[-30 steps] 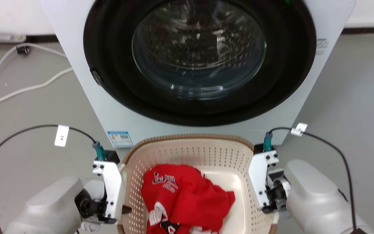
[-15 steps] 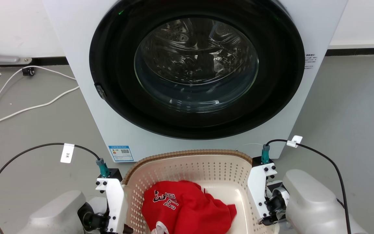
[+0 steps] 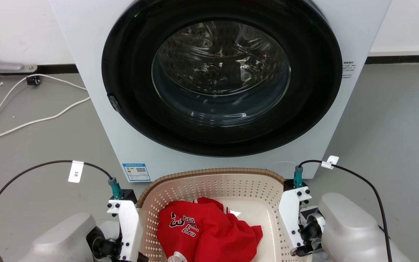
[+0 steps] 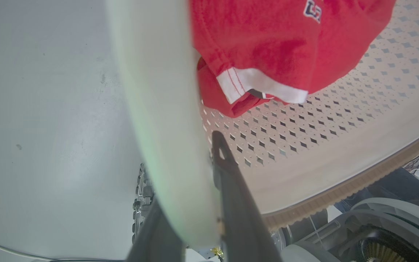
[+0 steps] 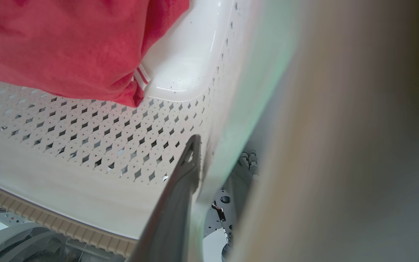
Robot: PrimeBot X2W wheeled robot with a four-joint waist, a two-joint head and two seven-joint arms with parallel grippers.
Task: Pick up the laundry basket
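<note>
Evidently the grasp is the step in hand. The cream-white perforated plastic laundry basket (image 3: 213, 185), rounded-rectangular with a brown woven-look rim, sits low and near, just in front of the washer and between the two arms. The left gripper (image 3: 133, 251) is at its left wall and the right gripper (image 3: 298, 247) at its right wall.

In the left wrist view the two dark fingers (image 4: 231, 189) straddle the wall, one inside and one outside, so that claw is clamped on the basket. In the right wrist view one dark finger (image 5: 180, 196) lies flat against the inner wall. Its partner is hidden behind the blurred wall, so I cannot tell whether that claw is closed.

Whether the basket is off the floor is not clear; I judge the raise itself unfinished or barely begun.

The walls are smooth, stiff plastic pierced by rows of small diamond holes, and the bottom is glossy and unbroken. Inside lies a crumpled red fabric jersey with white trim and lettering (image 3: 206, 233), soft and likely to slide if the basket tips.

Beyond stands the white front-loading washer (image 3: 122, 127) with its round dark door and domed glass. Around it is a smooth grey floor (image 3: 42, 145), with a white cable (image 3: 31, 122) trailing at far left.
</note>
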